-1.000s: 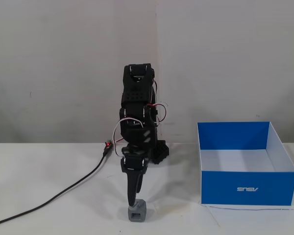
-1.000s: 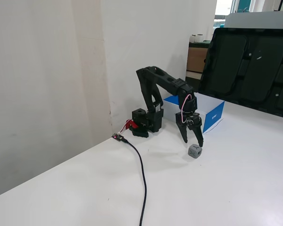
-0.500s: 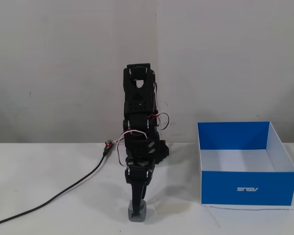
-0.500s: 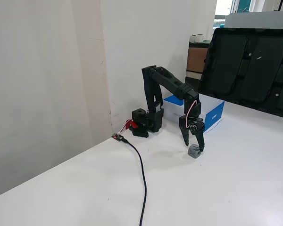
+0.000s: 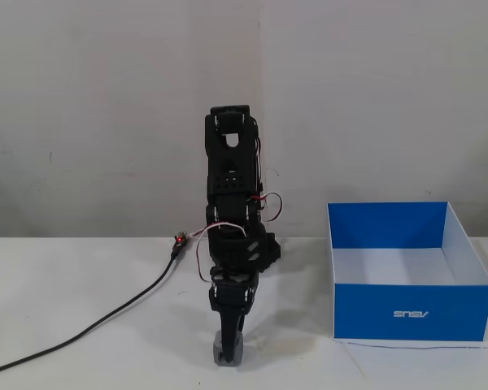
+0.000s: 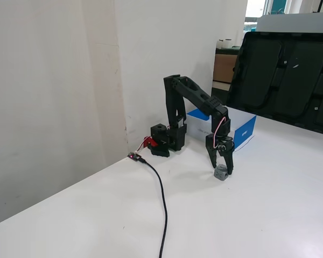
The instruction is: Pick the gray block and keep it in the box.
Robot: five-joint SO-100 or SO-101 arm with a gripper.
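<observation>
Claw down on the gray block, box waiting off to the side

The arm is folded forward and the claw (image 6: 221, 166) points straight down at the table (image 6: 290, 204), fingers straddling the gray block (image 6: 221, 173), which sits on the table right at the fingertips. In a fixed view from the front the block (image 5: 228, 351) peeks out below the black fingers; whether they are clamped on it or only closing around it, I cannot tell. It is a small rounded plastic cube, no long axis to fuss over. The box (image 5: 411, 313), blue cardboard with a white floor and open top, stands well apart to the right in that view, so my read is lift, then swing right.
</observation>
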